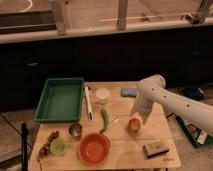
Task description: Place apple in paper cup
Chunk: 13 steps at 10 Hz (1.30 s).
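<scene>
The apple (133, 124), small, round and orange-red, sits on the wooden table (125, 150) right of centre. My gripper (135, 116) hangs from the white arm (165, 97) that comes in from the right and is down directly over the apple, at its top. The paper cup (102, 95), white with a round rim, stands upright at the back centre of the table, to the left of and behind the apple, apart from it.
A green tray (60, 100) sits at the left. An orange bowl (94, 148), a metal cup (75, 131), a small green cup (58, 146) and dark grapes (47, 142) are at the front left. A white stick (88, 102), green vegetable (105, 120), blue sponge (128, 92) and brown packet (156, 149) also lie on the table.
</scene>
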{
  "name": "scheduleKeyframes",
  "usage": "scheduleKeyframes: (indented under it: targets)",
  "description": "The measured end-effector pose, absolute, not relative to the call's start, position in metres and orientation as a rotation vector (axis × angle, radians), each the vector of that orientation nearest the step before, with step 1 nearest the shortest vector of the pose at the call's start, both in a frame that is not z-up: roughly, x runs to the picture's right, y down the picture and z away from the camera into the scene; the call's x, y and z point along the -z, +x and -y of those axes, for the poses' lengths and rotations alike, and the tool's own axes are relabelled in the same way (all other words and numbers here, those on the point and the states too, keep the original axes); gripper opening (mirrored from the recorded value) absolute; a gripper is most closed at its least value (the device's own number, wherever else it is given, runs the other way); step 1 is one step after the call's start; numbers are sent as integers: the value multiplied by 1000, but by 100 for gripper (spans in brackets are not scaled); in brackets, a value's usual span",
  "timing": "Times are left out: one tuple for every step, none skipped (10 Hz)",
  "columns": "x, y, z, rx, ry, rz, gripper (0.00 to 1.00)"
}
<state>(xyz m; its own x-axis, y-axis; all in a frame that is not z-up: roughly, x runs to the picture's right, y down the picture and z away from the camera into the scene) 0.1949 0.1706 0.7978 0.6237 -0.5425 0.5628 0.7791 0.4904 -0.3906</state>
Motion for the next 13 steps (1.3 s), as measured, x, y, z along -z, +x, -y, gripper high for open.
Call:
scheduleKeyframes:
  targets:
    - [-798, 195, -171, 824, -673, 392, 57]
    - [-798, 195, -171, 821, -674, 392, 57]
    - [-797, 194, -171, 819, -674, 392, 57]
    - [-797, 194, -171, 816, -675, 392, 57]
    - [-797, 194, -171, 814, -676, 392, 57]
    - [-797, 194, -171, 812, -676, 392, 57]
    - [-797, 194, -171, 809, -677, 392, 57]
    - [-797, 194, -172, 806, -678, 392, 57]
    - [-796, 193, -172, 804, -678, 392, 57]
    - [-796, 193, -172, 801, -679, 392, 57]
    - [-796, 193, -172, 798, -679, 392, 57]
    - [-796, 193, -172, 796, -680, 392, 57]
    - [-796, 193, -172, 793, -681, 392, 57]
